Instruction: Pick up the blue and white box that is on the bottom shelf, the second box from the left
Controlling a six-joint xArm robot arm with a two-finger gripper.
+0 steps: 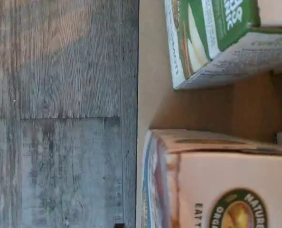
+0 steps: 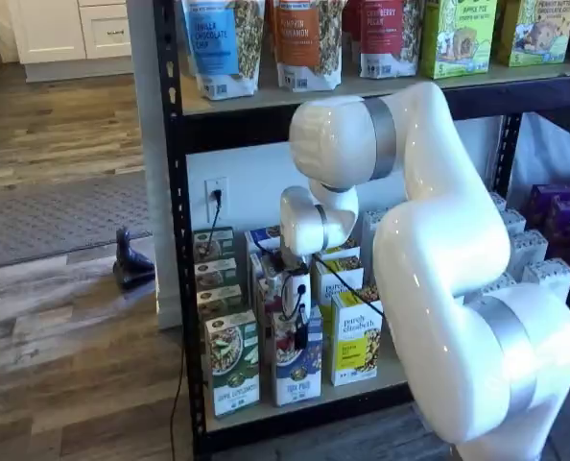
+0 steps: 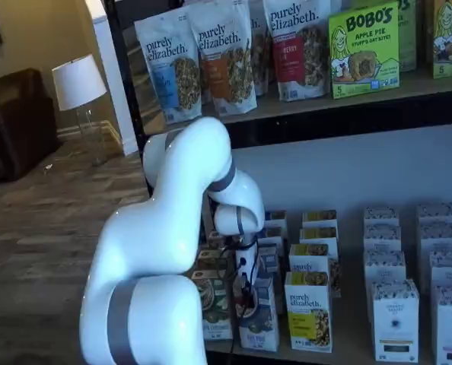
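Note:
The blue and white box [image 2: 299, 373] stands at the front of the bottom shelf [image 2: 386, 377], between a green-and-white box [image 2: 232, 363] and a yellow-and-white box [image 2: 355, 343]. It also shows in a shelf view [image 3: 259, 325]. My gripper [image 2: 298, 322] hangs just above and in front of this box's top, its white body above black fingers with a cable beside them. It shows in both shelf views [image 3: 246, 293]. No gap between the fingers shows, and no box is in them. The wrist view shows the box's top [image 1: 217, 180] close below and the green-and-white box [image 1: 212, 42] beside it.
Rows of like boxes run back behind each front box. White and purple boxes [image 2: 544, 240] stand further right. Bags and boxes fill the upper shelf [image 2: 362, 84]. A black upright [image 2: 175, 240] bounds the rack's left side. Grey wood floor [image 1: 60, 114] lies past the shelf's front edge.

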